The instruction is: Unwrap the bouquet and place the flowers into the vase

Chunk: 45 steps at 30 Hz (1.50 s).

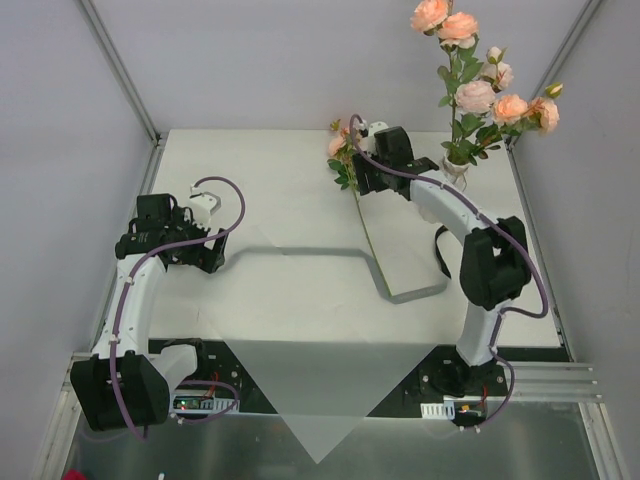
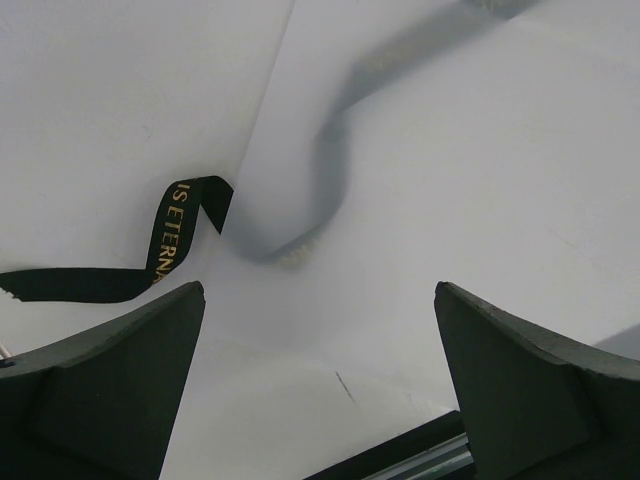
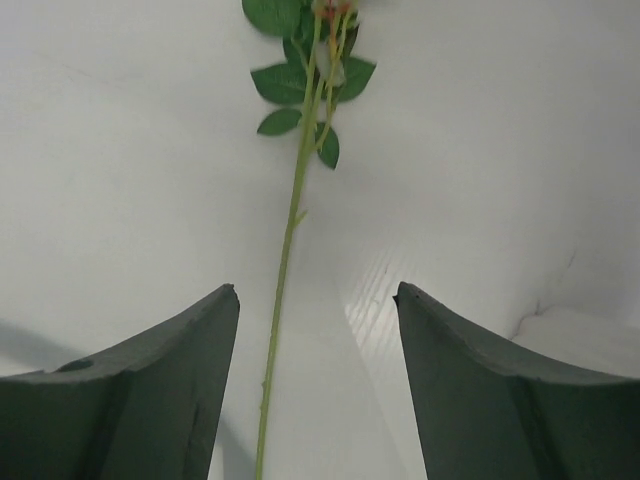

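Note:
The vase [image 1: 456, 170] stands at the table's back right and holds several peach-pink flowers [image 1: 478, 95] on leafy stems. One more rose [image 1: 340, 150] lies flat on the table left of the vase. Its thin green stem [image 3: 290, 230] runs below my right gripper [image 3: 315, 290], and the jaws stand open well above it. The bouquet's white paper [image 1: 400, 250] lies spread out with a curled edge. My left gripper [image 1: 212, 250] hovers open over the paper at the left, holding nothing. The dark ribbon [image 2: 175, 225] lies loose ahead of it.
White walls with metal posts close in the table on three sides. Another white sheet [image 1: 310, 400] hangs over the near edge between the arm bases. The right arm's elbow [image 1: 492, 262] stands beside the paper's right edge.

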Available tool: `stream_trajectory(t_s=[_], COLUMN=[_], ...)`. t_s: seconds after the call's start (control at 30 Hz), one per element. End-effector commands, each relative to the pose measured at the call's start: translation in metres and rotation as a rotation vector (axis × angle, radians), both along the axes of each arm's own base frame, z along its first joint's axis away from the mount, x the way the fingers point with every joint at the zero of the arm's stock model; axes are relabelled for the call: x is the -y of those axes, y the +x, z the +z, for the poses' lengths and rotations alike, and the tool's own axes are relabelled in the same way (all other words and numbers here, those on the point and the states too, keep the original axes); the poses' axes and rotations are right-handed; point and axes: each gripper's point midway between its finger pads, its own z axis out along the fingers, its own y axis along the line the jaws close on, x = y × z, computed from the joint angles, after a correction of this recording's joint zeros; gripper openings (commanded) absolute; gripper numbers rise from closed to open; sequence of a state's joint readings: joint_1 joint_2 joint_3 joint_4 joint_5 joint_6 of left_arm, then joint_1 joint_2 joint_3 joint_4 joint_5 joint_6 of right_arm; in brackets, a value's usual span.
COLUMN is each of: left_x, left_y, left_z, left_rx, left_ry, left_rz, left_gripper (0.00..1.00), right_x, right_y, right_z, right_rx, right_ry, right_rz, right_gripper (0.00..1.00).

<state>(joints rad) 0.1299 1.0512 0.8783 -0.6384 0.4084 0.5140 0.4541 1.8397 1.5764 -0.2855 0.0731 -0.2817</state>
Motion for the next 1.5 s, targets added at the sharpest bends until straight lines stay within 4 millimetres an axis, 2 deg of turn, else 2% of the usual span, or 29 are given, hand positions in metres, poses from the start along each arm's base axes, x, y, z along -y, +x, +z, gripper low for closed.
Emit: stream_trajectory(t_s=[0.0, 0.03, 0.23, 0.37, 0.43, 0.53, 0.93, 1.2, 1.43, 1.47], left_x=[0.0, 0.001, 0.001, 0.001, 0.001, 0.002, 0.0, -0.002, -0.004, -0.003], left_y=[-0.002, -0.002, -0.002, -0.002, -0.003, -0.003, -0.003, -0.004, -0.003, -0.003], left_z=[0.006, 0.005, 0.0, -0.001, -0.003, -0.001, -0.002, -0.002, 0.001, 0.001], left_rx=[0.021, 0.016, 0.002, 0.003, 0.001, 0.005, 0.011, 0.016, 0.026, 0.026], left_ry=[0.016, 0.015, 0.016, 0.012, 0.012, 0.012, 0.022, 0.035, 0.047, 0.043], left_rz=[-0.018, -0.019, -0.026, -0.026, -0.027, -0.028, -0.031, -0.027, -0.025, -0.026], left_gripper=[0.99, 0.99, 0.99, 0.99, 0.99, 0.99, 0.99, 0.99, 0.99, 0.99], right_x=[-0.007, -0.008, -0.016, -0.023, -0.024, -0.026, -0.022, -0.023, -0.025, -0.025], right_y=[-0.005, -0.005, -0.004, -0.005, -0.01, -0.012, -0.012, -0.015, -0.016, -0.016], right_z=[-0.014, -0.026, -0.063, -0.079, -0.095, -0.105, -0.124, -0.139, -0.142, -0.142], right_rx=[-0.087, -0.123, -0.208, -0.253, -0.286, -0.321, -0.369, -0.416, -0.43, -0.431], right_ry=[0.018, 0.008, -0.002, -0.024, -0.082, -0.132, -0.185, -0.185, -0.176, -0.174], right_rz=[0.003, 0.007, 0.007, 0.015, 0.024, 0.024, -0.009, -0.015, -0.019, -0.021], right_gripper=[0.67, 0.66, 0.62, 0.6, 0.59, 0.58, 0.53, 0.45, 0.4, 0.36])
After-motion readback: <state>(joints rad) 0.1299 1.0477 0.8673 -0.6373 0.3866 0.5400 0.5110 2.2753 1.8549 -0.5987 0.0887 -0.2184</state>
